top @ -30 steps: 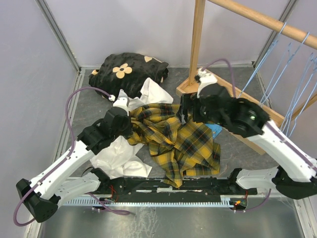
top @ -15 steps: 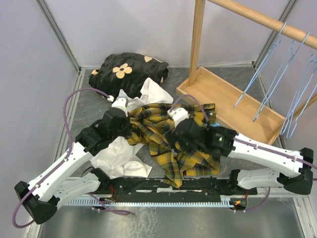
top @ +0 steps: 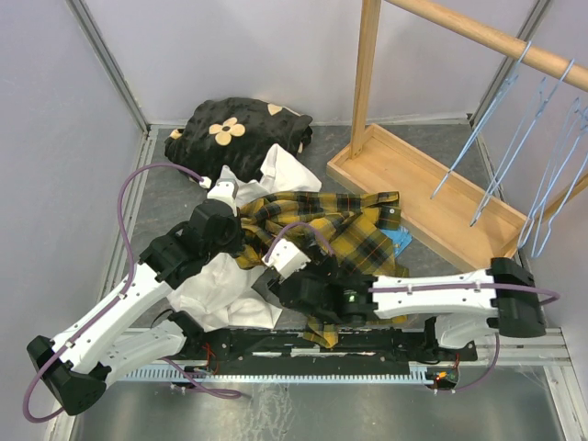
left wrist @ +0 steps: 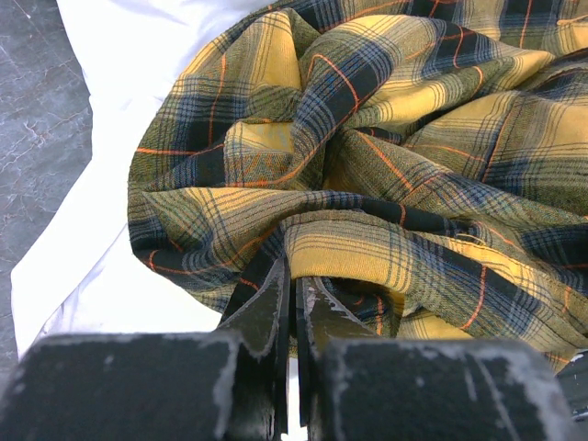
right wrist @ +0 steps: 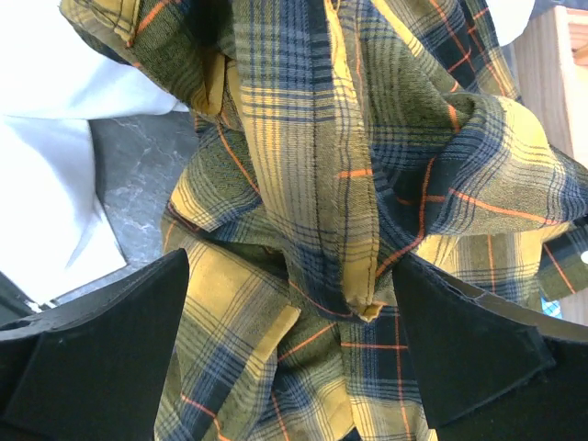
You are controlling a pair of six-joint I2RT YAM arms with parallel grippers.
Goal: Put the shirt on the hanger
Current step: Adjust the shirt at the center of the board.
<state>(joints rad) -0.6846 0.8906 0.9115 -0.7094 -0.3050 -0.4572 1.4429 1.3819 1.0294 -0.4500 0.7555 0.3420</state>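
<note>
Left gripper is seen clenched, its two fingers pressed flat together, with the tips set against a dark fold at the near edge of the shirt; whether any cloth is nipped between them cannot be told. Right gripper is held spread wide and grasps nothing, and a bunched ridge of the plaid cloth is seen between its fingers in the right wrist view, with no contact shown on either side. From above, the shirt is found crumpled in a heap on the grey desk, near the middle, between the two arms and just beside the low wooden base of the stand. Part of it is laid over a plain white garment, which is spread out on the left arm's side and is also seen under the plaid in both wrist views. A black cloth with cream flowers is piled at the far edge of the desk, apart from the shirt but touched by the white garment. One hanger of thin pale-blue wire is hung with several like it from the slanted wooden rail on the right, well apart from the shirt and from both grippers
</note>
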